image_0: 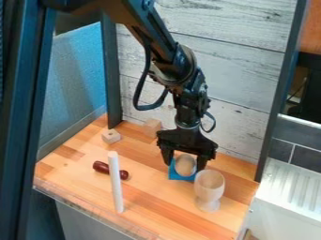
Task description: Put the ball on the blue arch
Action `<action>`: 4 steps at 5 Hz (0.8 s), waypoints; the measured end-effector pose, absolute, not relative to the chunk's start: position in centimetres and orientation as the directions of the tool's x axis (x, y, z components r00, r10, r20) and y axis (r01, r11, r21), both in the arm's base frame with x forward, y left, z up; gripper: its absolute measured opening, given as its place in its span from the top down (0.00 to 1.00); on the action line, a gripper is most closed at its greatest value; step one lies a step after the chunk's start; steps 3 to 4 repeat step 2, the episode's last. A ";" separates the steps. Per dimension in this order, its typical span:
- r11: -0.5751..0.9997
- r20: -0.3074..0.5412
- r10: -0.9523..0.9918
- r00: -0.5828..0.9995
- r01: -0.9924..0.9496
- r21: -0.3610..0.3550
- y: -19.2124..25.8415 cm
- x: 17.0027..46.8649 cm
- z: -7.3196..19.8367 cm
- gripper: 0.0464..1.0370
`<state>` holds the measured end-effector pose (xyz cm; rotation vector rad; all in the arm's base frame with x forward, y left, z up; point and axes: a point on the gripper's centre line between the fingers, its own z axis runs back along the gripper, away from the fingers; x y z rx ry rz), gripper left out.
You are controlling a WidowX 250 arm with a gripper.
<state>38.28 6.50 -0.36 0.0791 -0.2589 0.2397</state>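
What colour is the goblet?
The goblet is a pale, light wood colour, best seen in the camera view.

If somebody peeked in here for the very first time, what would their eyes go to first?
Probably the big black robot arm, coming down from the top to its black gripper at a round, pale wooden ball. The bright blue arch right by the ball would pop out too. Next might be the tall white rod standing up near the front, left of the middle.
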 end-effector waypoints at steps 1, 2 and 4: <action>0.966 0.259 0.247 0.934 -0.258 0.009 6.8 38.3 1.1 0.04; 0.950 0.251 0.308 0.918 -0.308 -0.040 8.2 37.8 3.3 0.04; 0.950 0.251 0.308 0.918 -0.308 -0.040 8.2 37.8 3.3 0.04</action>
